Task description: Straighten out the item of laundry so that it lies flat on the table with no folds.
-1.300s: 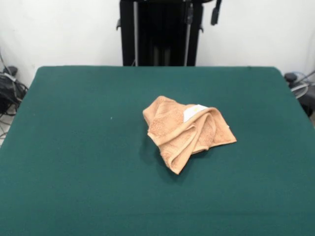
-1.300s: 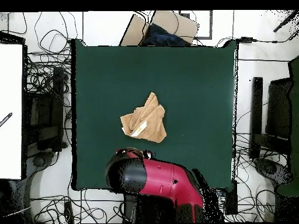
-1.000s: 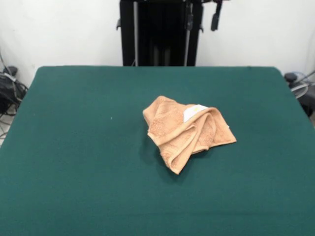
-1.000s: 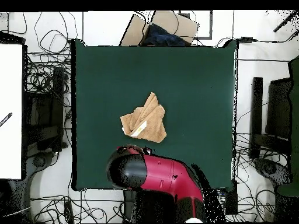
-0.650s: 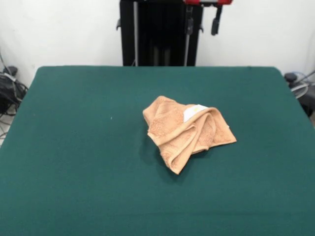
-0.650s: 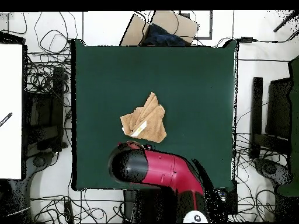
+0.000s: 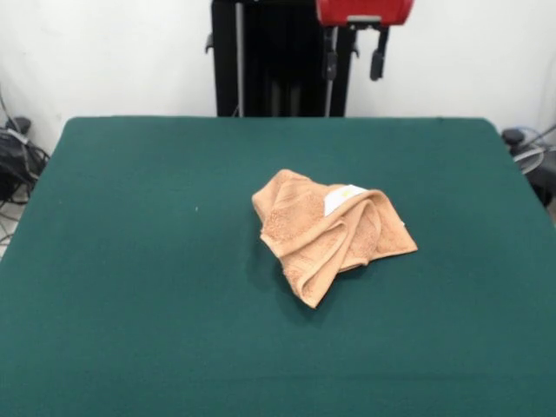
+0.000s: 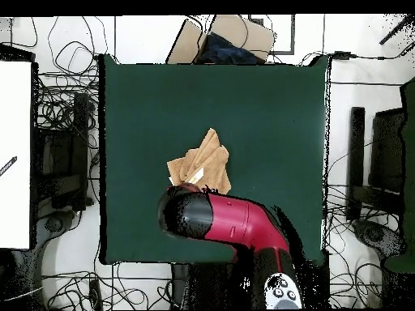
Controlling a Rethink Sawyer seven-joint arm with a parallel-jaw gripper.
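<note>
Crumpled towel (image 7: 328, 233) on the table (image 7: 130, 261), claw (image 7: 354, 59) high above

Now reaching farther in over the dark green felt table (image 8: 267, 121) from the edge by the pedestal: red and black arm (image 8: 231, 223), its black end overlapping the crumpled peach-orange terry towel (image 8: 203, 166) in the overhead view. Lower at the front view's top: gripper (image 7: 354, 52), red housing newly showing.

The towel (image 7: 326, 233) is nubby peach terry cloth; the table (image 7: 130, 261) is covered in matt green felt-like cloth.
</note>
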